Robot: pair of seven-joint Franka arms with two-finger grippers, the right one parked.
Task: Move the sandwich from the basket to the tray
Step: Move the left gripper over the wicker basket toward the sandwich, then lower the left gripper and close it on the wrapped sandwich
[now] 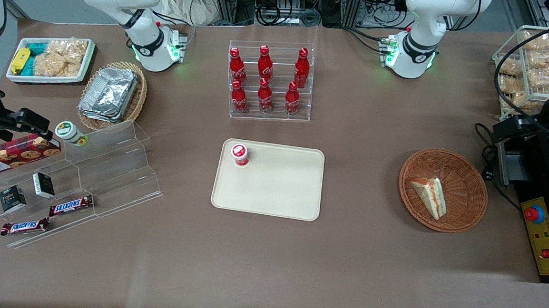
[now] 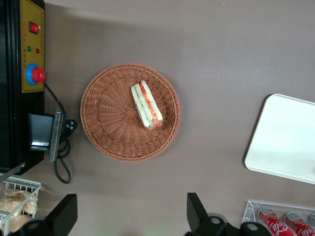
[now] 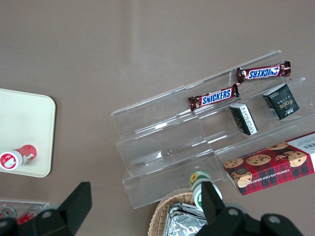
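gripper [image 2: 129, 216] released, fingers wide, high above the brown tabletop [image 1: 344, 253] | triangular pale-bread sandwich [image 1: 429, 194] lies in round reddish-brown wicker basket [image 1: 468, 175] | flat cream-beige plastic tray [image 1: 277, 192] holds a small red-capped cup [image 1: 239, 154] | risk: wedge squashes or slips; release could topple the cup

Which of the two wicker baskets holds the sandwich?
The round reddish-brown wicker basket, toward the working arm's end, under the open end effector. It holds the triangular sandwich; the tan oval basket holds foil containers.
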